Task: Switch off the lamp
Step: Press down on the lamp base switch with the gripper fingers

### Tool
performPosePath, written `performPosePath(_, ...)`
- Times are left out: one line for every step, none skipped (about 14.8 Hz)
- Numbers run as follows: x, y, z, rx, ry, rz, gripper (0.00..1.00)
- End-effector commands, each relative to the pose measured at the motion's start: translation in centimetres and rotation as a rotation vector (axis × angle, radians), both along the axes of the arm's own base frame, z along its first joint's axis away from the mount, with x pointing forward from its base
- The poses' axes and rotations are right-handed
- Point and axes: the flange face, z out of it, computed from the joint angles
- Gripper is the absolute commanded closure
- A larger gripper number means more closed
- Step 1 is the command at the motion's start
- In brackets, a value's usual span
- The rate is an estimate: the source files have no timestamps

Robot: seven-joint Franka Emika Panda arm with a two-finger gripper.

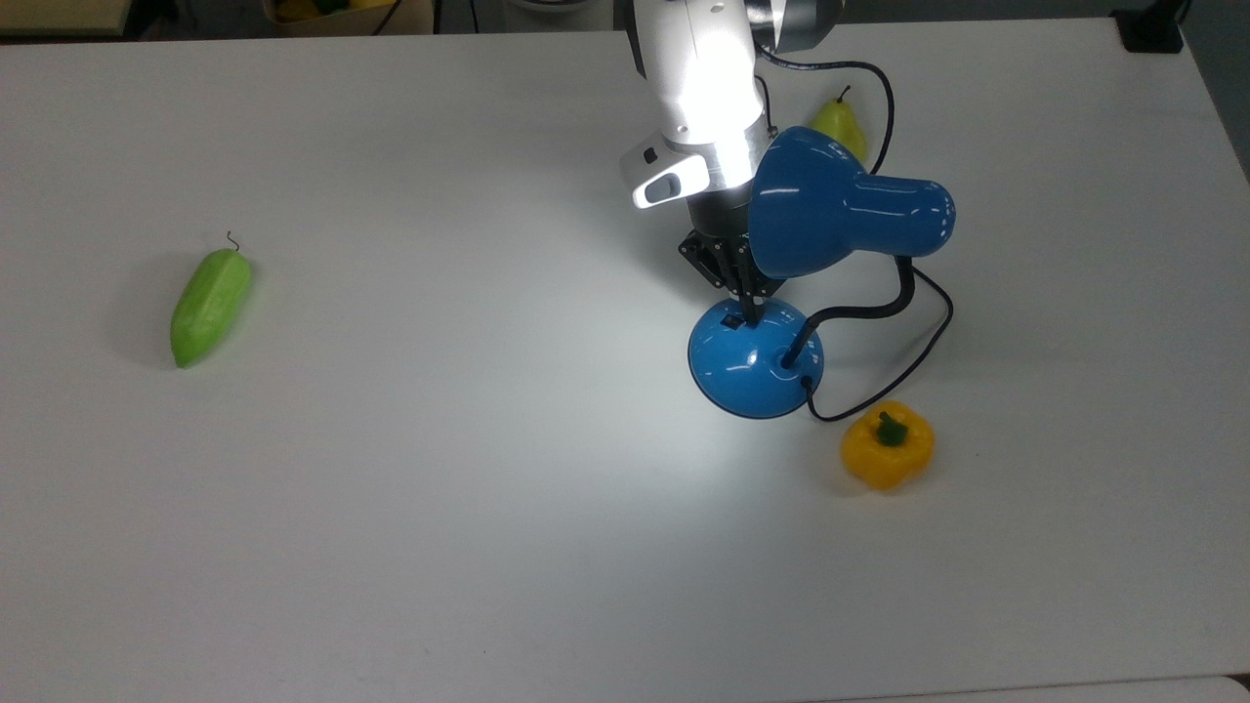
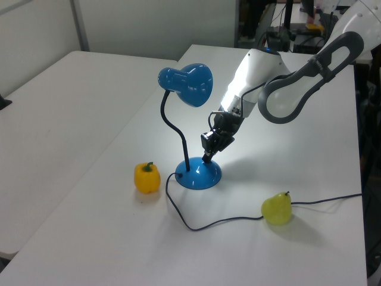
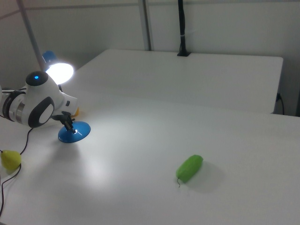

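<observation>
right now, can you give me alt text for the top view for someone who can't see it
A white robot arm reaches down so its fingers sit at the small black switch on the round base of a lit blue lamp on a white table. A yellow pepper lies near the base, a pear behind the shade, a green cucumber far to the top view's left.

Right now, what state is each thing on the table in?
lamp: lit, upright, shade tipped toward the table
tool: tip down at the switch on the lamp base
green cucumber: lying flat
yellow pepper: upright, stem up
pear: upright, beside the cord
</observation>
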Motion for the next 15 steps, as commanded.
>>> performPosePath(0.5, -0.3, -0.5, 0.013, -0.012, -0.024, 1.0)
performPosePath(0.5, -0.4, -0.5, 0.011, -0.014, -0.022, 1.0)
performPosePath(0.6, -0.5, -0.5, 0.01, -0.014, -0.022, 1.0)
performPosePath(0.6, -0.6, -0.5, 0.006, -0.015, -0.021, 1.0)
performPosePath(0.6, -0.7, -0.6, 0.005, -0.012, -0.022, 1.0)
performPosePath(0.6, -0.7, -0.7, 0.003, -0.012, -0.018, 1.0)
performPosePath(0.6, -0.7, -0.7, 0.002, -0.011, -0.016, 1.0)
performPosePath(0.6, -0.7, -0.8, 0.001, -0.008, -0.016, 1.0)
performPosePath(0.6, -0.7, -0.9, 0.001, -0.007, -0.016, 1.0)
performPosePath(0.7, -1.0, -0.9, 0.0, -0.007, -0.019, 1.0)
performPosePath(0.7, -1.2, -1.0, -0.001, -0.002, -0.021, 1.0)
performPosePath(0.6, -1.3, -1.1, -0.003, 0.001, -0.021, 1.0)
performPosePath(0.6, -1.4, -1.3, -0.006, 0.005, -0.021, 1.0)
performPosePath(0.6, -1.4, -1.5, -0.006, 0.008, -0.021, 1.0)
performPosePath(0.6, -1.5, -1.8, -0.01, 0.012, -0.018, 1.0)
